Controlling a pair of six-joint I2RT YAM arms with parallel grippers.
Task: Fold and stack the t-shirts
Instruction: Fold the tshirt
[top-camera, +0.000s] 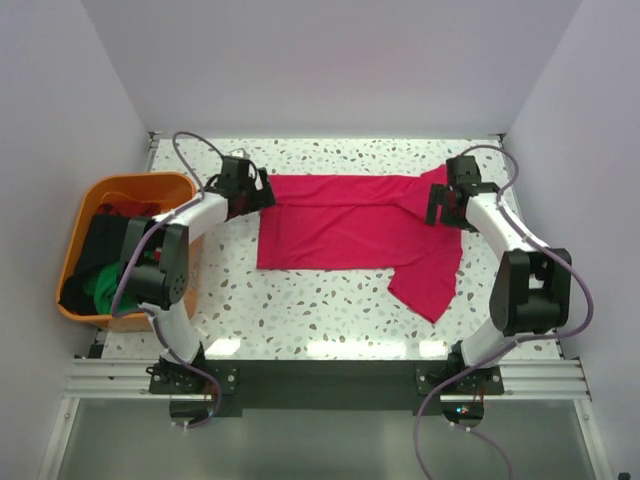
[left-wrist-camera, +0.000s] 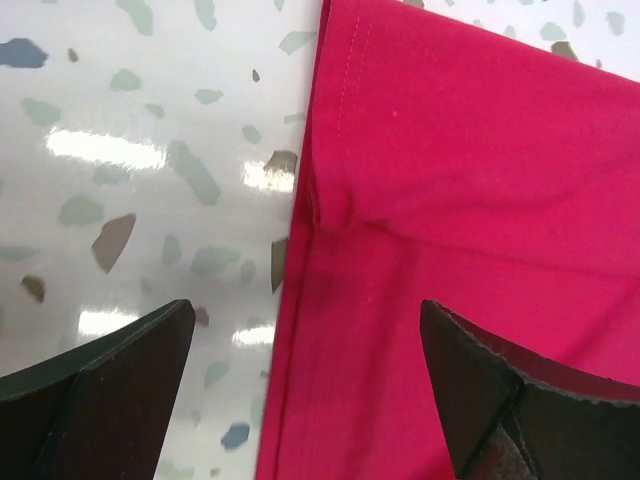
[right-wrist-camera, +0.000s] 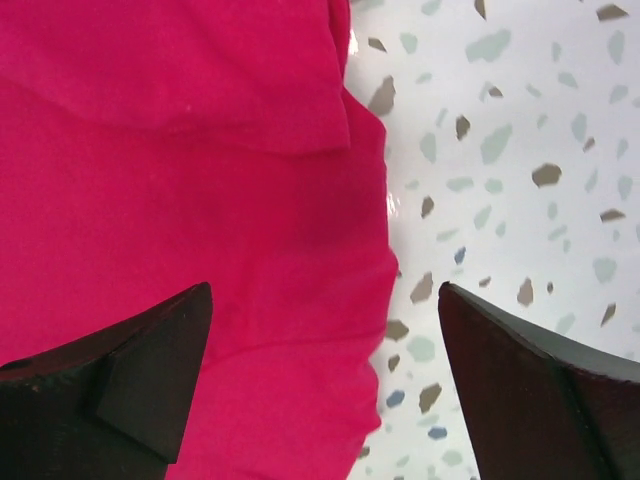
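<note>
A crimson-pink t-shirt (top-camera: 350, 222) lies spread on the speckled table, one part hanging toward the front right. My left gripper (top-camera: 262, 190) is open over the shirt's far left edge; in the left wrist view its fingers straddle the hemmed edge (left-wrist-camera: 330, 300). My right gripper (top-camera: 437, 205) is open over the shirt's far right edge; in the right wrist view the cloth edge (right-wrist-camera: 300, 300) lies between its fingers. Green (top-camera: 100, 285), black (top-camera: 100, 240) and dark red (top-camera: 125, 208) shirts lie bunched in the orange tub.
The orange tub (top-camera: 75, 235) stands at the table's left edge beside the left arm. White walls close in the table at the back and sides. A metal rail (top-camera: 320, 380) runs along the near edge.
</note>
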